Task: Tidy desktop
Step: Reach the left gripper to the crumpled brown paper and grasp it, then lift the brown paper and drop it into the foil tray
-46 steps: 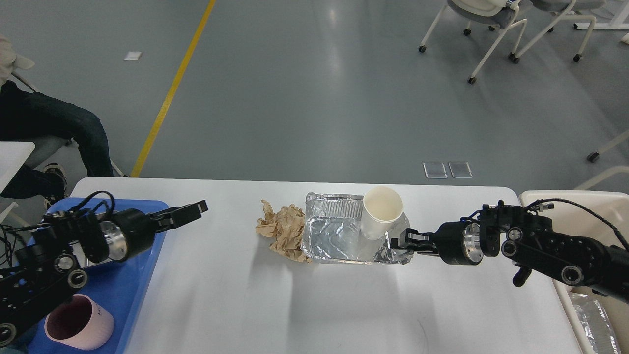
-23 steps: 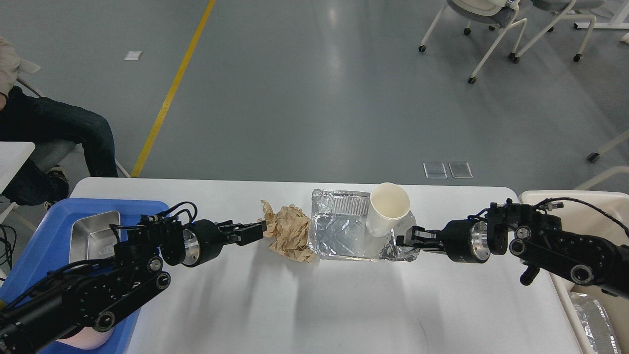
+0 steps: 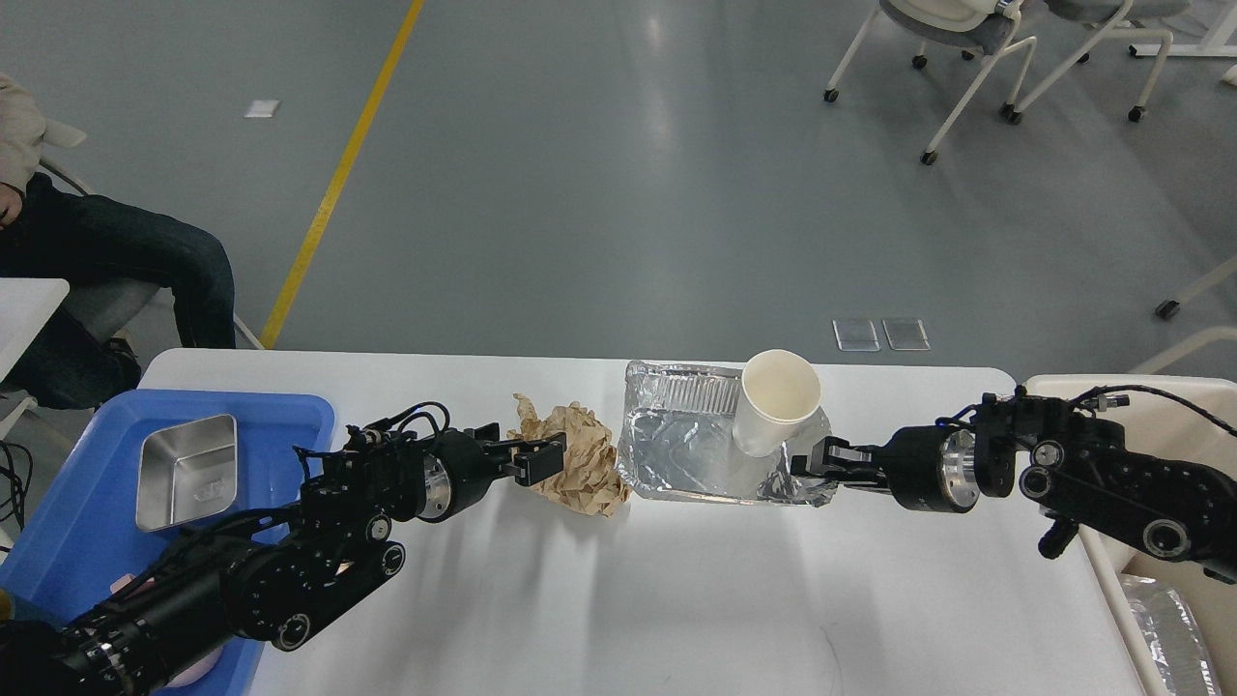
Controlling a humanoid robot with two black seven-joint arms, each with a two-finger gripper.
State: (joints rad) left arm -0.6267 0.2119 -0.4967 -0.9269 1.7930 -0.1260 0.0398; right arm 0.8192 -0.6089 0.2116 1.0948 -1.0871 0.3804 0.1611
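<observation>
The white desktop [image 3: 676, 599] holds a crumpled brown paper [image 3: 585, 474], and to its right my right gripper holds up off the table a crinkled foil tray [image 3: 691, 449] with a white paper cup [image 3: 778, 414] leaning in its far right corner. My left gripper [image 3: 539, 458] is open, its fingertips at the paper's left edge. My right gripper [image 3: 810, 464] is shut on the foil tray's near right corner.
A blue plastic tray [image 3: 68, 541] at the table's left end holds a steel dish [image 3: 186, 471]; my left arm crosses over its near part. A cream bin [image 3: 1193, 387] stands off the right end with foil inside [image 3: 1165, 638]. A person sits at the far left.
My left arm swung from over the blue tray rightward to the brown paper. My right gripper carried the foil tray with the cup a little to the right.
</observation>
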